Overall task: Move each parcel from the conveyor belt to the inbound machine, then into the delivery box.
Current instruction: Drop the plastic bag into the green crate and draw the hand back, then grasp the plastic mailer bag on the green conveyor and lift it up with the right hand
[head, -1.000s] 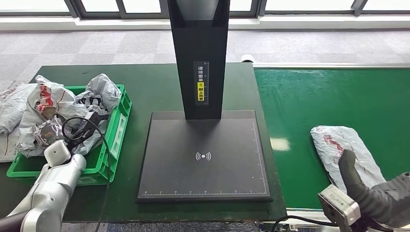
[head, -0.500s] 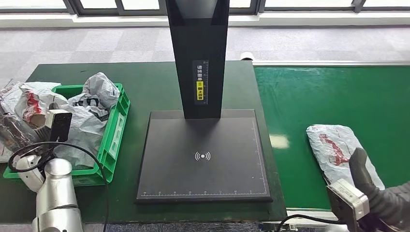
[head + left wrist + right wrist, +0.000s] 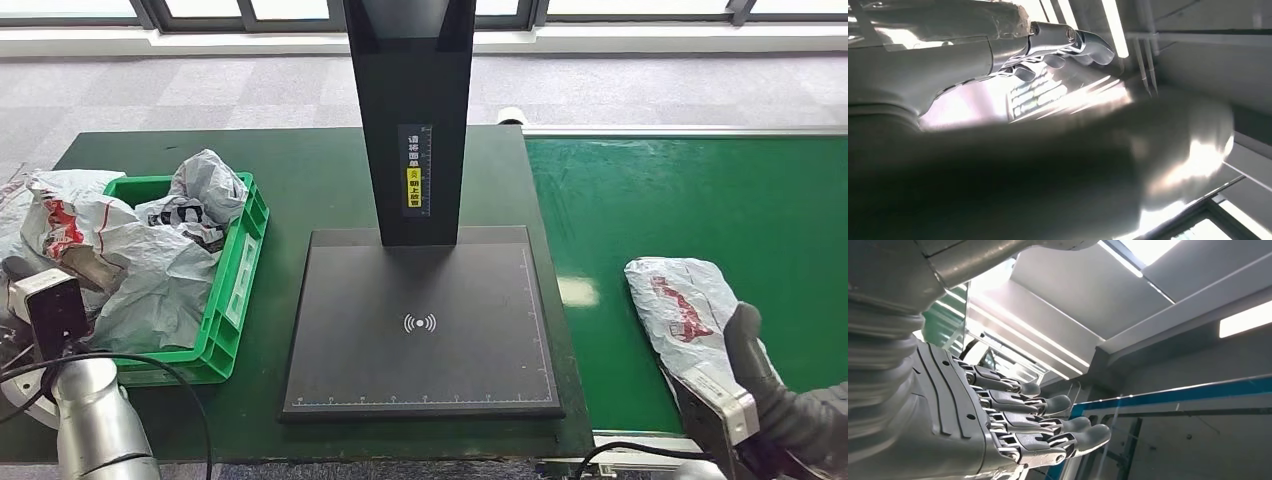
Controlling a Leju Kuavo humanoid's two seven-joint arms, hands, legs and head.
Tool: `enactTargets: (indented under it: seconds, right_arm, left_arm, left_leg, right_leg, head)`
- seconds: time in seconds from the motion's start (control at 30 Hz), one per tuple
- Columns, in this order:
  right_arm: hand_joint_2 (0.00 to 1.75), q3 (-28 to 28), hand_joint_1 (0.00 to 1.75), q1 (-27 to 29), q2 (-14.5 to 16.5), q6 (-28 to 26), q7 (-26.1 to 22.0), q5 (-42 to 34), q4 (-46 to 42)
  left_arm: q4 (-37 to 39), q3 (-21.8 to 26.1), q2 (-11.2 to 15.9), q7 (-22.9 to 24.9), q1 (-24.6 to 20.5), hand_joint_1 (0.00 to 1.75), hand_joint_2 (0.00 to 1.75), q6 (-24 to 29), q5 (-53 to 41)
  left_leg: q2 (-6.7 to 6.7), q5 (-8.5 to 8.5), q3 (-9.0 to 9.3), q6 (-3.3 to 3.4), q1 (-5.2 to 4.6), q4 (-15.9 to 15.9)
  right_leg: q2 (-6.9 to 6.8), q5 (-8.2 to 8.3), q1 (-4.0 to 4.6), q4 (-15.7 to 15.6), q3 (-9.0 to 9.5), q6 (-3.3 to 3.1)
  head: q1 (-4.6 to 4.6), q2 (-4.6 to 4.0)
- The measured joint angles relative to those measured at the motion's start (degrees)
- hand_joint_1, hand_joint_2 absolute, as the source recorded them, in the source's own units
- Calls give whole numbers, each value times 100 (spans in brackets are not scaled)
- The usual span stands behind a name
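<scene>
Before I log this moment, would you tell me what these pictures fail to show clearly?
- Contact between right hand and the parcel on the conveyor belt: head view, the thumb hides it; the fingers lie extended, apart.
- Left hand: left wrist view, a blurred grey mass blocks the scene, so its grasp is unclear.
- Number of parcels in the green box: crumpled bags overlap.
- Inbound machine post: top cut off.

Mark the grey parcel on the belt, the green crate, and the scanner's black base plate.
grey plastic parcel (image 3: 680,305): head view, printed upper middle.
green plastic crate (image 3: 236,290): head view, right wall.
black square base plate (image 3: 421,323): head view, centre symbol.
</scene>
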Motion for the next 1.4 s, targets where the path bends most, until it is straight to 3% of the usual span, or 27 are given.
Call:
enactTargets:
  seconds: [0.1, 0.23, 0.4, 0.5, 0.6, 0.83, 1.1, 1.3, 1.4]
  right_arm:
    - [175, -2, 0, -17, 3, 2, 451, 758, 131]
    - [175, -127, 0, -73, 2, 15, 1091, 2094, 686]
    - [175, -241, 0, -155, -3, 15, 1260, 2382, 1097]
    - [175, -372, 0, -367, -75, 15, 1604, 2658, 1554]
    - [175, -539, 0, -853, -415, 19, 2179, 2839, 2500]
    - [175, -752, 0, -2135, -1664, 20, 3224, 2918, 5451]
    - [175, -752, 0, -2810, -2269, 138, 3339, 2872, 7287]
    - [175, -884, 0, -3142, -2426, 1025, 2551, 2220, 8327]
    - [175, -905, 0, -3262, -2426, 1437, 2452, 2143, 8642]
  left_arm:
    - [-71, -709, -57, -229, 335, 0, 175, -396, 878]
    - [-303, -1675, -68, -334, 736, 0, 175, -1593, 1944]
    - [-458, -2211, -63, -343, 937, 0, 175, -1872, 2211]
    - [-543, -2546, -41, -345, 1096, 0, 175, -2298, 2620]
    - [-570, -2905, -47, -344, 1290, 0, 175, -2712, 2993]
    - [-566, -3524, -118, -344, 1692, 0, 175, -2975, 3353]
    - [-622, -3694, -158, -344, 1851, 0, 175, -2953, 3367]
    - [-863, -3790, -170, -344, 2013, 0, 175, -2922, 3338]
    - [-940, -3829, -171, -344, 2034, 0, 175, -2894, 3330]
  left_leg:
    - [-3, -2, -6, 2, 0, 0]
    - [-3, -2, -13, 6, 0, 1]
    - [-5, 0, -12, 7, 1, 0]
    - [-4, 0, -14, 6, 1, 0]
    - [-1, -1, -15, 8, 0, 4]
    - [-12, 6, -38, 28, -4, 31]
    - [-12, 6, -42, 28, -2, 29]
    - [-13, 6, -47, 28, -3, 29]
    - [-13, 7, -47, 28, -3, 29]
  right_leg:
    - [-7, -1, 0, 0, 1, 1]
    - [-10, 0, 0, -1, -2, 2]
    - [-12, 0, 1, 0, -3, 1]
    - [-11, 0, 2, 0, -4, 1]
    - [-8, 3, -1, -1, -3, 6]
    - [-17, 18, -4, -3, -6, 28]
    - [-18, 18, -2, -2, -13, 28]
    - [-19, 18, -3, -2, -15, 28]
    - [-19, 18, -3, -2, -16, 28]
  head:
    - [0, 0]
    - [0, 0]
    - [0, 0]
    - [0, 0]
    - [0, 1]
    - [0, 0]
    - [0, 1]
    - [0, 0]
    - [0, 0]
